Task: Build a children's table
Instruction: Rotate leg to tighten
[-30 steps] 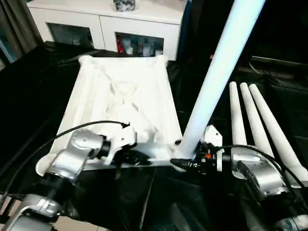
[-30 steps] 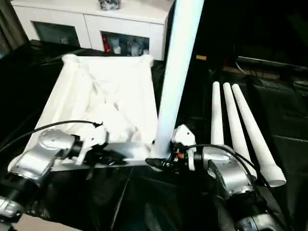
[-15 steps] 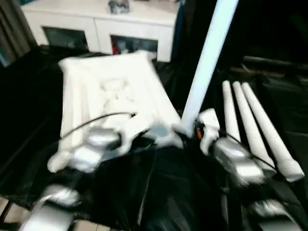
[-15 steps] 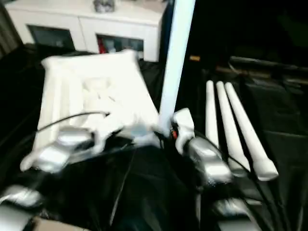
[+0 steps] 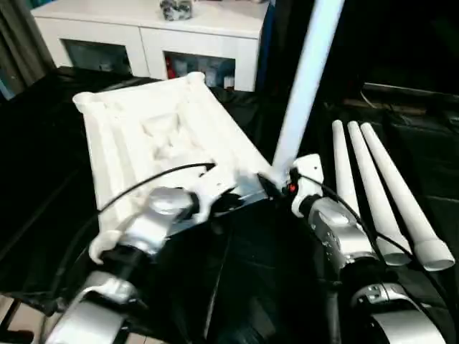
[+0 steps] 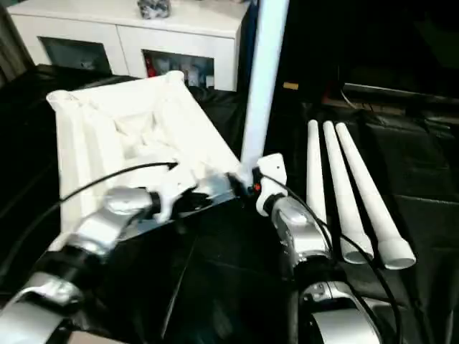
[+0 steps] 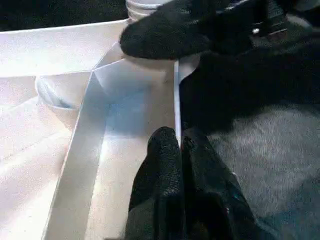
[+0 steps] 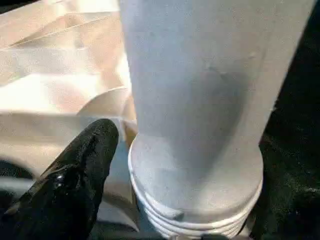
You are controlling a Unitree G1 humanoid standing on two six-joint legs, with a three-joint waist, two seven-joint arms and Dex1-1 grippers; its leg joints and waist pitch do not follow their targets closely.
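The white tabletop (image 5: 143, 136) lies underside up, ribs showing, turned at an angle on the black cloth. My left gripper (image 7: 179, 137) is shut on the thin rim of its near edge. One white leg (image 5: 301, 86) stands almost upright at the near right corner socket, its ridged end (image 8: 195, 210) low by the rim. My right gripper (image 5: 271, 185) is shut on the bottom of this leg; one black finger (image 8: 85, 160) lies against its side and the other is hidden. Three more legs (image 5: 373, 186) lie side by side on the right.
A white cabinet with glass doors (image 5: 150, 32) stands behind the tabletop. Black cloth (image 5: 43, 179) covers the work surface and drops off at the near edge. Dark cables and folds lie at the far right (image 5: 409, 107).
The tabletop has swung round: its near right corner has moved away from me and its far end to the left. Both arms have reached forward with it, and the held leg now stands straighter.
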